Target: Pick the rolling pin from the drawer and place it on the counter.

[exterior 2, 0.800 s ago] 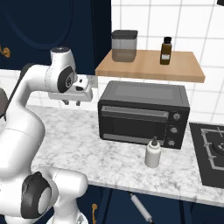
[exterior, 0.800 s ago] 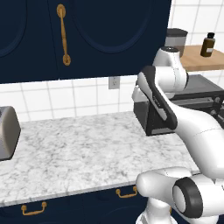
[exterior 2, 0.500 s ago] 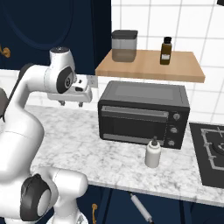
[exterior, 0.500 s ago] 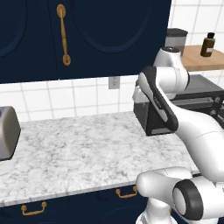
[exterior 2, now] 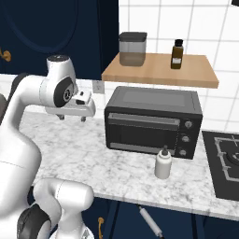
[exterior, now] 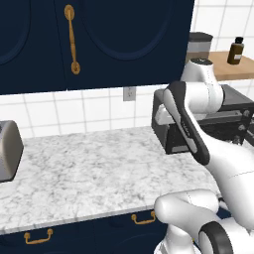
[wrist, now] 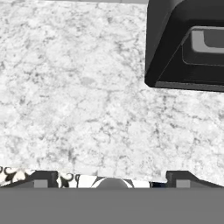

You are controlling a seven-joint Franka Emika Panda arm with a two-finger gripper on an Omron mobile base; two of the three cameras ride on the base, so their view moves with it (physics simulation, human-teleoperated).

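Note:
The rolling pin [exterior 2: 150, 222] lies slantwise below the counter's front edge, in the drawer, pale with a thin dark rod at its end. My gripper [exterior 2: 72, 118] hangs above the white marble counter [exterior 2: 102, 156], left of the toaster oven and well above and left of the pin. It points down at the worktop [wrist: 87, 87]. Its fingertips [wrist: 41, 179] stand far apart, so the gripper [wrist: 111, 179] is open with nothing between them. In the left base view the counter [exterior: 89, 168] runs wide to the left of the arm.
A black toaster oven [exterior 2: 151, 122] stands at the back of the counter, with a small white soap bottle [exterior 2: 163, 163] in front. Above it, a wooden shelf [exterior 2: 158, 71] carries a canister [exterior 2: 133, 48] and a dark bottle [exterior 2: 176, 54]. A stove [exterior 2: 228, 158] is at right, a toaster [exterior: 7, 151] far left.
The hand has dipped slightly toward the counter and shifted a little. The rolling pin and everything else stay where they were.

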